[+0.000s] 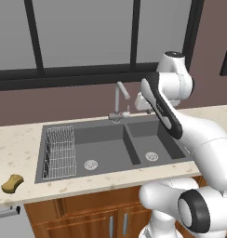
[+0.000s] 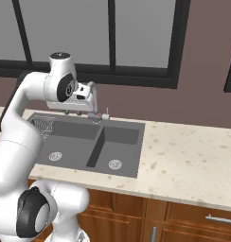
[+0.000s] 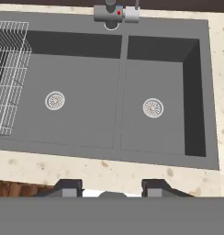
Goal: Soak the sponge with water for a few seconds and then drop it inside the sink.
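Note:
The sponge (image 1: 12,183), a small yellow-brown bean-shaped block, lies on the speckled counter far left of the sink (image 1: 110,139), near the front edge. My gripper (image 2: 72,112) hangs above the front edge of the sink, near the divider, pointing down, well to the right of the sponge. In the hand view its fingertips (image 3: 68,187) stand apart with nothing between them, so the gripper (image 3: 111,189) is open over the sink (image 3: 86,92). The water is out of view. The slim silver faucet (image 1: 119,100) stands behind the divider between the basins.
A wire rack (image 1: 59,151) fills the left side of the left basin. Each basin has a round silver drain (image 3: 55,100). Speckled counter (image 2: 183,156) stretches to the right of the sink. A window runs along the wall behind.

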